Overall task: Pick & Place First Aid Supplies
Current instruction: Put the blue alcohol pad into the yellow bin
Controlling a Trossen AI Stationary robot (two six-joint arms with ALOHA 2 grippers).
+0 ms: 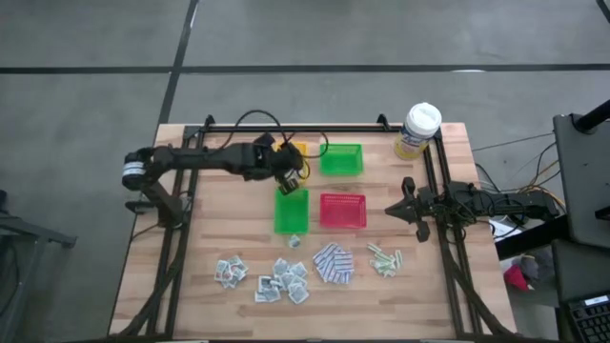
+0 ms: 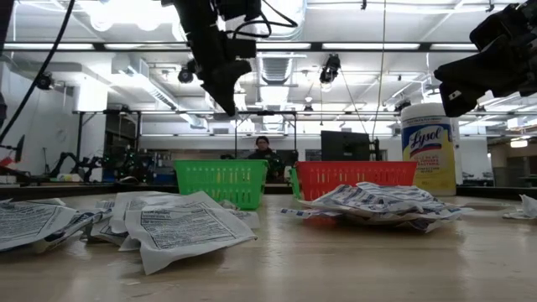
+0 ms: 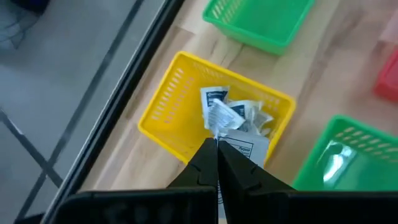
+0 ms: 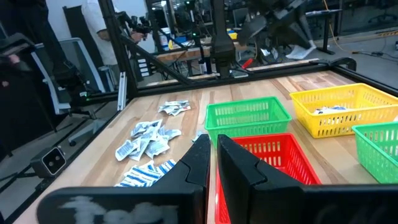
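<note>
My left gripper point(image 1: 289, 173) hangs above the yellow tray point(image 3: 163, 111) at the table's far side, shut on a white-grey sachet point(image 3: 219, 112). More sachets point(image 3: 255, 118) lie inside that tray. On the table's near part lie piles of white-grey sachets point(image 1: 283, 282), blue-and-white pads point(image 1: 334, 264) and pale green strips point(image 1: 385, 259). One single packet point(image 1: 294, 241) lies just near of a green tray point(image 1: 292, 211). My right gripper point(image 1: 404, 206) waits at the table's right edge, shut and touching nothing. My left gripper pinches the sachet's lower corner point(image 3: 217, 132) between its two fingertips. The fingers slant down from the table's left side. The sachet sticks out past the tips, crumpled, lifted clear above the yellow tray.
A second green tray point(image 1: 341, 158) stands at the far side and a red tray point(image 1: 343, 211) beside the near green one. A yellow canister with a white lid point(image 1: 419, 130) stands at the far right corner. Bare wood lies along the left side.
</note>
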